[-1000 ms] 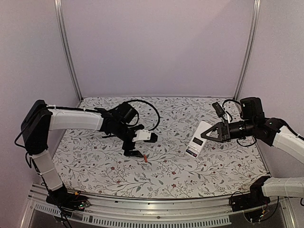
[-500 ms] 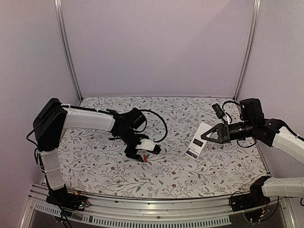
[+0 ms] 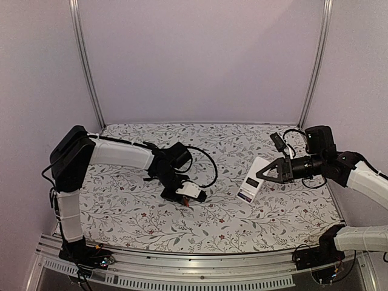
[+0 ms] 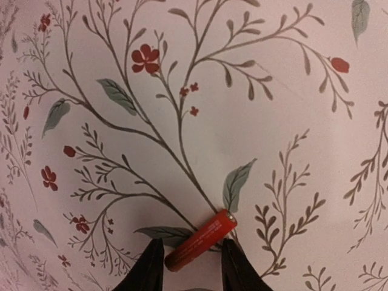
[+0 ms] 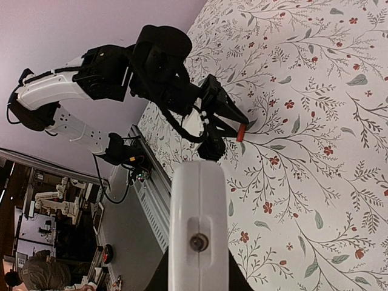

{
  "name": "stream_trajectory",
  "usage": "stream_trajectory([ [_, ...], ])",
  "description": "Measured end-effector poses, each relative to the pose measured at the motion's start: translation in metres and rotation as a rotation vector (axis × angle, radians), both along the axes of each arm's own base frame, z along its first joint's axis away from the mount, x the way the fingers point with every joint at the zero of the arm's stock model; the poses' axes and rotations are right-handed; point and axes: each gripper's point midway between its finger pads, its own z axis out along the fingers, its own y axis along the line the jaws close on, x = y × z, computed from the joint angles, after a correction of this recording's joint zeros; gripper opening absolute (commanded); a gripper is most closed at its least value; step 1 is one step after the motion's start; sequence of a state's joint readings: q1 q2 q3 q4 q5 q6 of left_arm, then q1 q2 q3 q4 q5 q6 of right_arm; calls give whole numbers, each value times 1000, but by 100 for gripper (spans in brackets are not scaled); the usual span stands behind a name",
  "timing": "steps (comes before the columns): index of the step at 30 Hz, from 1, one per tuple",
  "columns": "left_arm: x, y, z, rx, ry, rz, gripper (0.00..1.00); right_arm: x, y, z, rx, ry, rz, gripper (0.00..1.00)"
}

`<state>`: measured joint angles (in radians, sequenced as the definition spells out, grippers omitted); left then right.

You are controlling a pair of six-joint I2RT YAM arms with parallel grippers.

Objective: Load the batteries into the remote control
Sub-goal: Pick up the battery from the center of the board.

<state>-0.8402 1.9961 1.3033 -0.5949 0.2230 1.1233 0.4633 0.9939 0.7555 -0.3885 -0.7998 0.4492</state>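
Observation:
A reddish-orange battery (image 4: pixel 201 240) lies slantwise on the flowered cloth, also seen in the top view (image 3: pixel 186 203) and from the right wrist (image 5: pixel 241 132). My left gripper (image 4: pixel 193 267) is lowered over it, one black finger (image 4: pixel 150 267) on each side, the jaws narrow with a sliver of gap at the battery's lower end. My right gripper (image 3: pixel 262 173) is shut on the white remote control (image 3: pixel 250 180) and holds it tilted above the cloth, its back with the dark recess facing the top camera. Its rounded end (image 5: pixel 199 224) shows at the bottom middle of the right wrist view.
The flowered cloth (image 3: pixel 242 224) covers the table. Metal frame posts (image 3: pixel 86 66) stand at both back corners. An aluminium rail (image 3: pixel 200 276) runs along the near edge. A black cable (image 3: pixel 209 160) loops behind the left wrist.
My left arm has swung right and down onto the battery, and its jaws have narrowed from wide open to close around it. The right arm and remote have not moved.

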Motion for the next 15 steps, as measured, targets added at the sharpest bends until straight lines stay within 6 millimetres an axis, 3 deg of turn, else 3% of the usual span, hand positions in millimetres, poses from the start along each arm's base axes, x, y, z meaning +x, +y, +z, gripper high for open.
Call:
stream_trajectory([
  [4,3,-1,-1,12,-8,10,14,1,0,-1,-2,2,-1,0],
  [9,2,-2,-2,25,-9,27,7,1,0,-1,-3,4,-1,0],
  [12,-1,-4,-2,27,-7,41,6,1,0,-3,-5,9,-2,0],
  [15,-6,-8,-1,27,2,56,16,2,0,-5,-8,15,-1,0],
])
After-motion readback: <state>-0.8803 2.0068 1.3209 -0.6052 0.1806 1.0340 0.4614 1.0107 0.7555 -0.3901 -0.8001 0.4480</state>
